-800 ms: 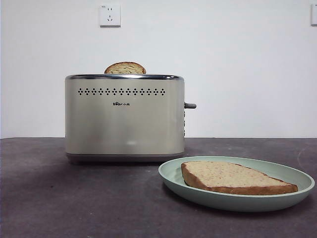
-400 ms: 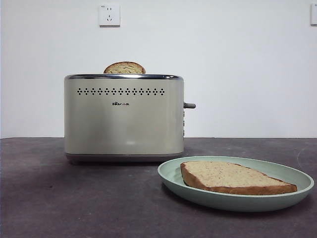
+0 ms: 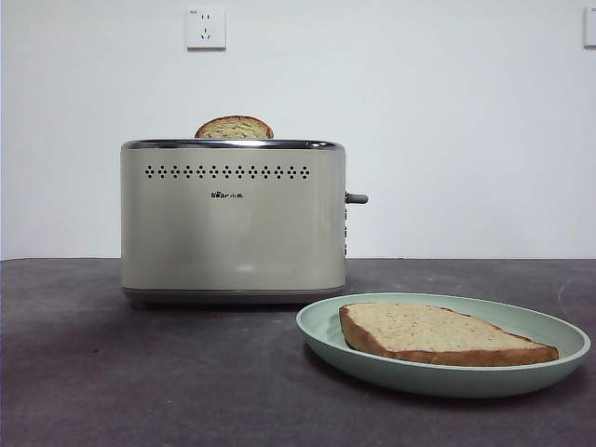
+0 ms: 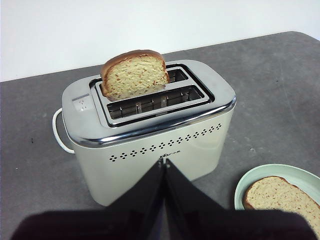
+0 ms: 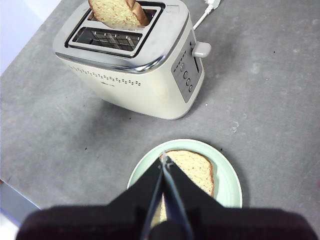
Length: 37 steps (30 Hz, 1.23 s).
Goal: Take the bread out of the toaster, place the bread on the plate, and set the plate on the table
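Observation:
The bread [image 3: 438,333] lies flat on the mint-green plate [image 3: 326,328], which rests on the dark table [image 3: 140,382] in front of the toaster's lever end. The cream toaster [image 3: 233,223] stands behind it, with a second slice [image 3: 234,128] poking out of its rear slot; the front slot is empty. My left gripper [image 4: 165,162] hangs shut well short of the toaster's front side, touching nothing. My right gripper [image 5: 163,157] is shut too, high up and short of the plate [image 5: 227,185] and the bread [image 5: 195,167]. Neither arm shows in the front view.
A white cord [image 4: 57,132] loops from the toaster's end opposite the lever [image 5: 201,49]. A wall socket [image 3: 206,28] sits on the white wall behind. The table's near edge [image 5: 20,202] shows in the right wrist view.

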Each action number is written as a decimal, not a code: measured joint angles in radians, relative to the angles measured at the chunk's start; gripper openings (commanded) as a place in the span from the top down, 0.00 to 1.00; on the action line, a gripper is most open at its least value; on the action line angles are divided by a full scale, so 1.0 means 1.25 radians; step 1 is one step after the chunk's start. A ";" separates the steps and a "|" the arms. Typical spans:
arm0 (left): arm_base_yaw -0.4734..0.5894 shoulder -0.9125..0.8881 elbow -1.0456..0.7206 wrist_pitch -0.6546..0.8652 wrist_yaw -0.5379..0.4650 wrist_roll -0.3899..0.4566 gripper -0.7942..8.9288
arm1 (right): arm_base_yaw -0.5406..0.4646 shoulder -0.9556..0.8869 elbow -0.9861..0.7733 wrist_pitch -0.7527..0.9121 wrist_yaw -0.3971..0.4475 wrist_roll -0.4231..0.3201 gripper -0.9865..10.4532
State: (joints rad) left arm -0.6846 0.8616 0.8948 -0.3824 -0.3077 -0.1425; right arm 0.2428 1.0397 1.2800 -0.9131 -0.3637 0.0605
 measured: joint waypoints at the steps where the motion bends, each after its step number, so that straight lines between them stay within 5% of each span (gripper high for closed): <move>1: 0.000 0.000 0.000 0.000 0.000 0.000 0.92 | 0.000 0.000 0.000 0.000 0.000 0.000 0.91; 14: 0.020 -0.015 0.000 -0.011 0.001 0.002 0.92 | 0.000 0.000 0.000 0.000 0.000 0.001 0.91; 22: 0.172 -0.055 -0.018 0.025 0.020 -0.029 0.92 | 0.000 0.000 0.000 0.000 0.000 0.003 0.91; 30: 0.339 -0.238 -0.270 0.284 0.148 -0.092 0.92 | 0.000 0.000 0.000 0.000 0.000 0.003 0.91; 37: 0.460 -0.442 -0.526 0.299 0.147 -0.140 0.92 | 0.000 0.000 0.000 0.000 0.000 0.003 0.91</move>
State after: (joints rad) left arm -0.1093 0.3096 0.2379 -0.0090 -0.1238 -0.3180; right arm 0.2428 1.0397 1.2800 -0.9131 -0.3634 0.0639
